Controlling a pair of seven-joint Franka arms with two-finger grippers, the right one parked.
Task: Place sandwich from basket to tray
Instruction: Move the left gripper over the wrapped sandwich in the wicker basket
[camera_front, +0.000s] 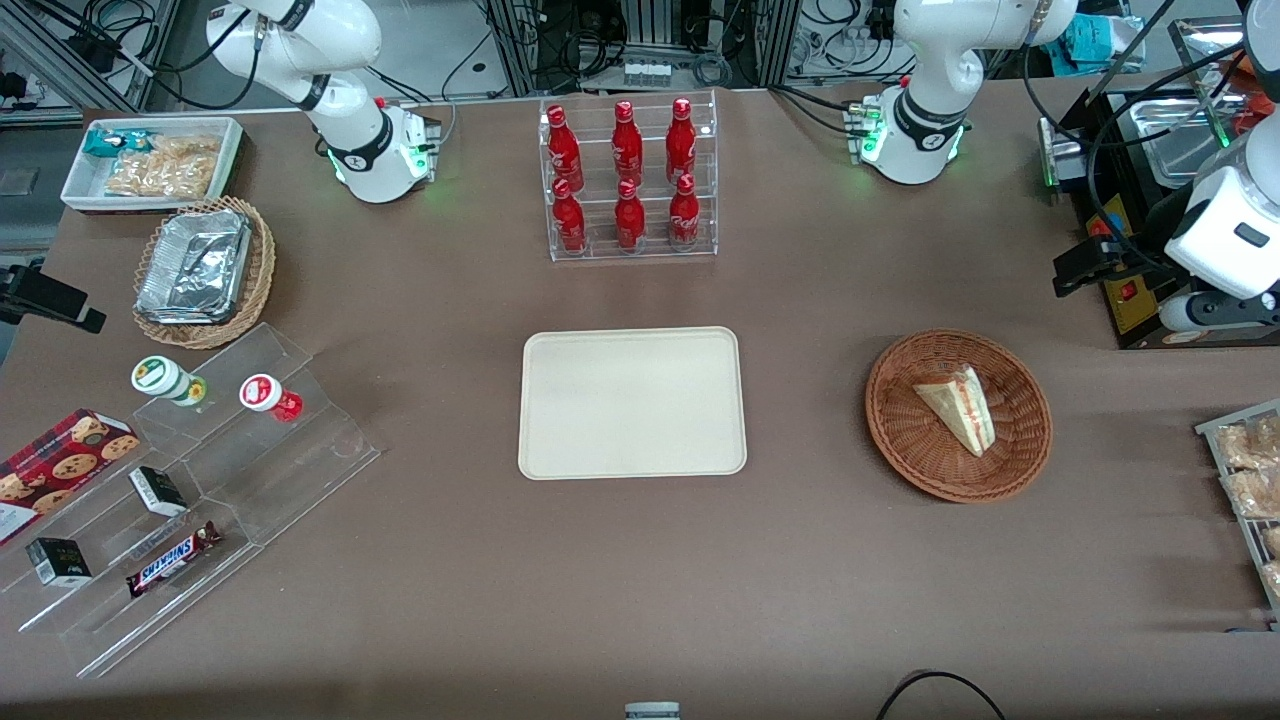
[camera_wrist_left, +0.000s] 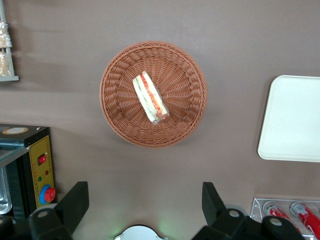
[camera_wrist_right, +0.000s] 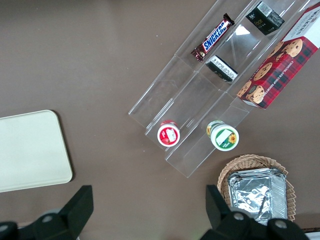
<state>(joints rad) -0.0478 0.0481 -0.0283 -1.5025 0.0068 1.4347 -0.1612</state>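
Left arm raised at the working end of the table, gripper (camera_wrist_left: 145, 202) pointing down with fingers spread wide, sandwich (camera_front: 958, 405) lying in the basket (camera_front: 1020, 455), tray (camera_front: 632, 402) bare alongside

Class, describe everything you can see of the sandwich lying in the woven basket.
The triangular sandwich wedge of pale bread shows red and green filling layers along one cut edge. It lies on its side inside the round reddish-brown wicker basket, touching only the weave. The cream rectangular tray sits apart, bare. The left gripper hangs high behind the basket, fingers open, touching nothing.
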